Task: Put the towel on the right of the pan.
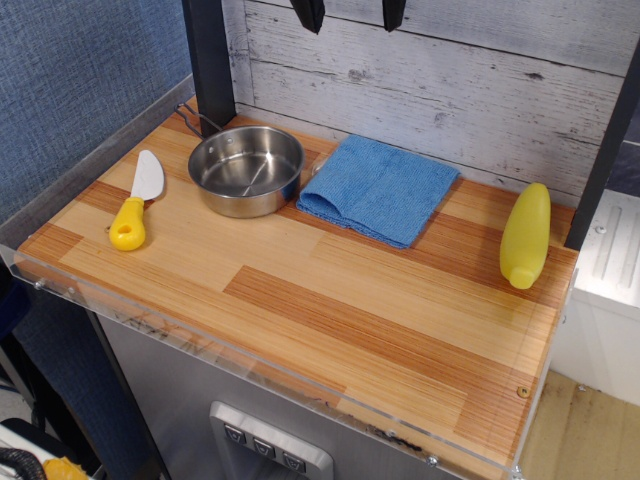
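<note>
Only a very small part of the robot can be seen, at the top edge of the picture. It is the two fingers (311,14) of the gripper (350,14). Both are black, with a matt surface. Each one has the shape of a narrow wedge that becomes thinner toward its lower end and finishes in a blunt point. The left one looks a little wider and longer than the right one. They stand out dark against the pale wooden boards behind them. Cables, screws and markings cannot be made out on these tips, and the rest of the arm is cut off by the frame.
</note>
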